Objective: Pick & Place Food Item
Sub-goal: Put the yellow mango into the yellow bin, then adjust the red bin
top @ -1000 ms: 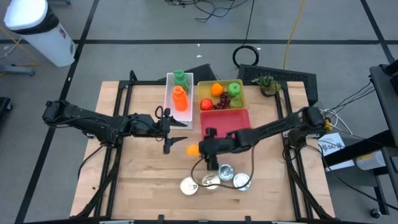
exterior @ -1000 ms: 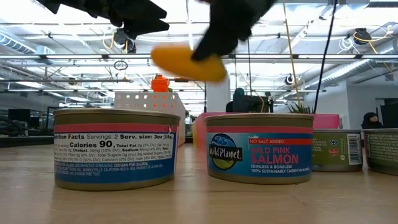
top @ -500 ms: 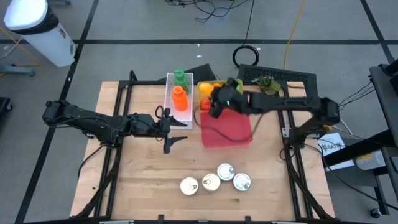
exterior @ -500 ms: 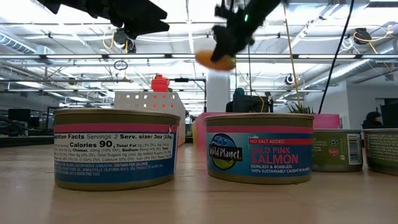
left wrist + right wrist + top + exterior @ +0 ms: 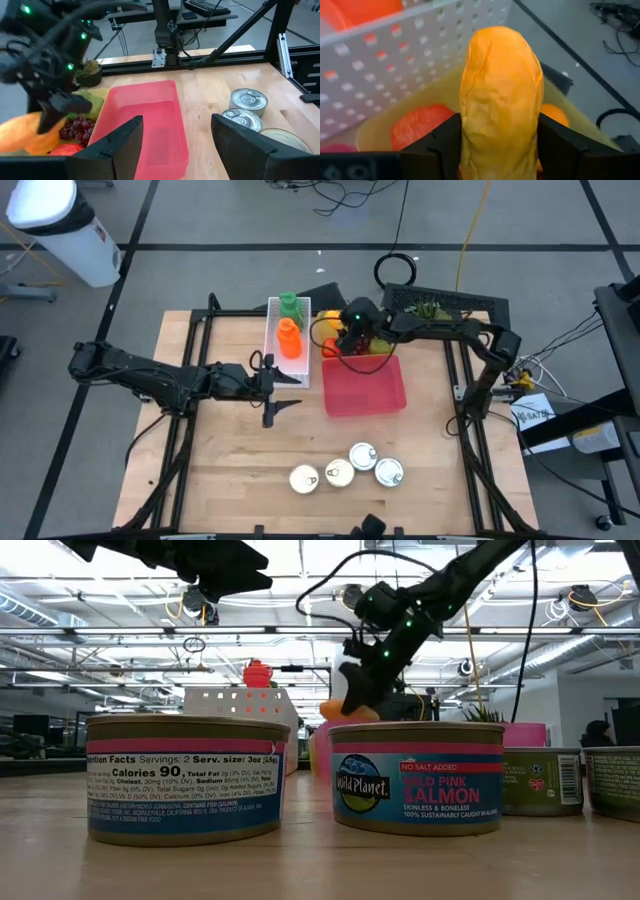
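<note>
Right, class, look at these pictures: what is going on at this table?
The right gripper is shut on an orange food item and holds it over the yellow bin of fruit, beside the empty pink bin. The left gripper waits open over the bare wood left of the pink bin. Four cans stand near the table's front edge.

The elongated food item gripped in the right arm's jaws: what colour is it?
Orange-yellow; the elongated food item shows best in the right wrist view.

Wood table (image 5: 230, 450), metal cans (image 5: 350, 468), glossy plastic bin (image 5: 365, 385)
</note>
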Robot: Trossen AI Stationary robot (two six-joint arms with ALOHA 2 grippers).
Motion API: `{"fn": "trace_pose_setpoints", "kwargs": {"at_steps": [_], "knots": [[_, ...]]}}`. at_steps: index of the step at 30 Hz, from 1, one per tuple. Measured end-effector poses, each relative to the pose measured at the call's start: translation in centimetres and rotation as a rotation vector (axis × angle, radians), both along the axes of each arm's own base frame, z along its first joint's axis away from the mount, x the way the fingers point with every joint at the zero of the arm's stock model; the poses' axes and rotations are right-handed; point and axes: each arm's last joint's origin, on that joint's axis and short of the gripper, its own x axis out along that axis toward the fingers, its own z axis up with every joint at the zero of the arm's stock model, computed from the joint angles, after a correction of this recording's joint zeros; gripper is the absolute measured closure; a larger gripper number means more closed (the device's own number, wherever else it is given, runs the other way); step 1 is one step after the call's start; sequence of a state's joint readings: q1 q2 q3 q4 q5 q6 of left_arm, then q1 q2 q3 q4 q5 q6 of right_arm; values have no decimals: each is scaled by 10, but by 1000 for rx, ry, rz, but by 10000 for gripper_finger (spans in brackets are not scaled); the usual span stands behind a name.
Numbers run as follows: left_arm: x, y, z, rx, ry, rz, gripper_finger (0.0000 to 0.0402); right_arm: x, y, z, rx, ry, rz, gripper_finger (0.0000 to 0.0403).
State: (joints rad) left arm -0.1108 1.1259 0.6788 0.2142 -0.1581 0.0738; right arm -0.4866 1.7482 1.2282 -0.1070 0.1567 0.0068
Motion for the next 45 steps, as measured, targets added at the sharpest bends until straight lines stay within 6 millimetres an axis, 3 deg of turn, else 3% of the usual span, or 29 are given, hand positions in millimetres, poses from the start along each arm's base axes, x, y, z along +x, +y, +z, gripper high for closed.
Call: {"fn": "trace_pose_setpoints", "kwargs": {"at_steps": [7,24,28,33,37,42,45], "knots": [[0,0,0,0,0,0,158,4,3,-6,10,15,14,188],[0,0,0,0,0,0,158,6,7,-7,15,15,20,82],[0,0,0,0,0,0,158,-3,17,7,41,35,20,84],[0,0,0,0,0,0,158,-25,57,42,104,81,58,98],[0,0,0,0,0,1,158,-44,111,63,143,64,156,107],[0,0,0,0,0,0,158,-78,183,61,208,7,328,110],[0,0,0,0,0,1,158,-103,217,46,288,-2,382,110]]}}
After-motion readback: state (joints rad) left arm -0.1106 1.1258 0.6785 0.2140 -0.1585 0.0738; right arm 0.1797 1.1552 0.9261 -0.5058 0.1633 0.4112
